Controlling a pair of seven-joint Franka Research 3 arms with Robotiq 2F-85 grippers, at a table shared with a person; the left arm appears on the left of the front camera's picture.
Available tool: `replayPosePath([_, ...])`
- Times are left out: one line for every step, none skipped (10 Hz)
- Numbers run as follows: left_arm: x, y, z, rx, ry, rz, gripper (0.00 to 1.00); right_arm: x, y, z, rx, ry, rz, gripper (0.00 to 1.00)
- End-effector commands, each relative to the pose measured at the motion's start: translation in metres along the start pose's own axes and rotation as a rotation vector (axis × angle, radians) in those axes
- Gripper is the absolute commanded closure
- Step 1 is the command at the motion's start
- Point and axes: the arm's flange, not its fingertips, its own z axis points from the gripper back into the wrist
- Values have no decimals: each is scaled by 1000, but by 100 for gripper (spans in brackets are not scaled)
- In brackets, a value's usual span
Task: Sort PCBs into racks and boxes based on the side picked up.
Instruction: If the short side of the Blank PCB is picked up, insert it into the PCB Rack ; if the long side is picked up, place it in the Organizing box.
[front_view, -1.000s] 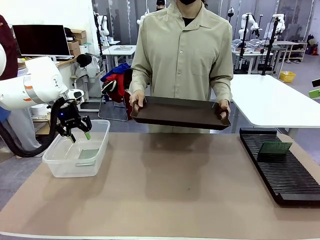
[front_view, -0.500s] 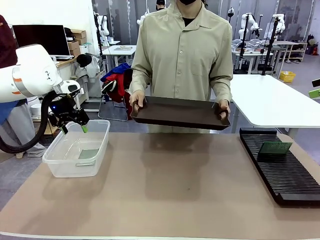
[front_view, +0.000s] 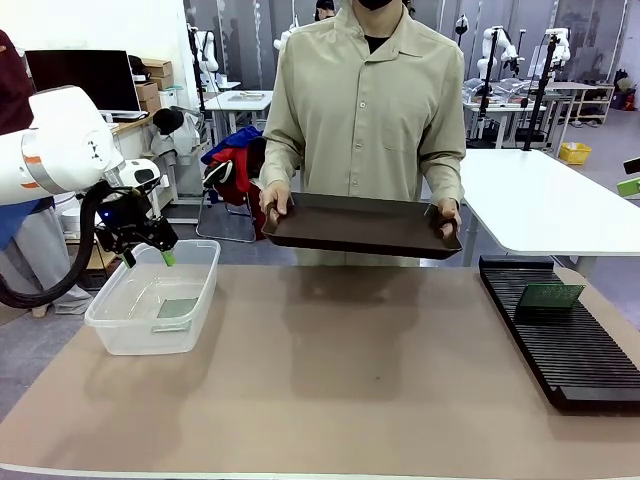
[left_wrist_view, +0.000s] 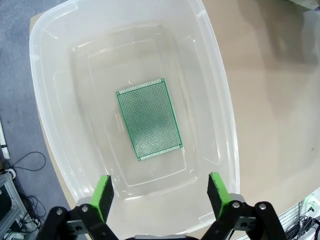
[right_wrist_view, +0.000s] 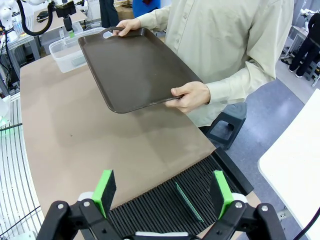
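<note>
Directly below the left gripper (left_wrist_view: 157, 195), between the lines of its two green-padded fingers, a green PCB (left_wrist_view: 148, 118) lies flat on the floor of the clear plastic tub (left_wrist_view: 220, 125), perforated green face up. It sits loose and slightly skewed near the middle, touching no wall, which suggests it was dropped there as the box-bound board. The gripper hangs above the tub's near part, jaws spread wide and holding nothing; in the front view the left gripper (front_view: 148, 248) points down and a little inward from a raised, bent white arm.

Under the right gripper (right_wrist_view: 163, 192), whose fingers also stand wide apart and empty, the second PCB (right_wrist_view: 189, 202) stands on edge in a slot of the black slotted rack (right_wrist_view: 150, 210), a little tilted, the slot holding it upright. This arm looks down at a shallow slant over the rack's near end.

Beyond the right gripper, across the brown table (front_view: 350, 380), a person's hands (right_wrist_view: 189, 96) grip the short edges of a dark brown tray (right_wrist_view: 131, 62), held level and bare above the table's far edge, probably because both boards are already sorted.
</note>
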Motion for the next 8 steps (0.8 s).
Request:
replayPosePath([3,1,1,0,-2,22,0,0,1,0,7,-1,-2,0])
replayPosePath([3,1,1,0,-2,22,0,0,1,0,7,-1,-2,0])
replayPosePath([1,0,-1,0,2,0,0,0,1,0,7,-1,-2,0])
replayPosePath([-5,0,12,23,-10,-52,0,0,1,0,7,-1,-2,0])
replayPosePath([-13,-3,26,19,-11,-165,0,0,1,0,7,-1,-2,0])
replayPosePath([-19,-5,38,6,-10,-230,0,0,1,0,7,-1,-2,0])
replayPosePath([-28,-12,58,-24,-34,-330,0,0,1,0,7,-1,-2,0])
replayPosePath([-31,-16,69,-45,-59,-394,0,0,1,0,7,-1,-2,0])
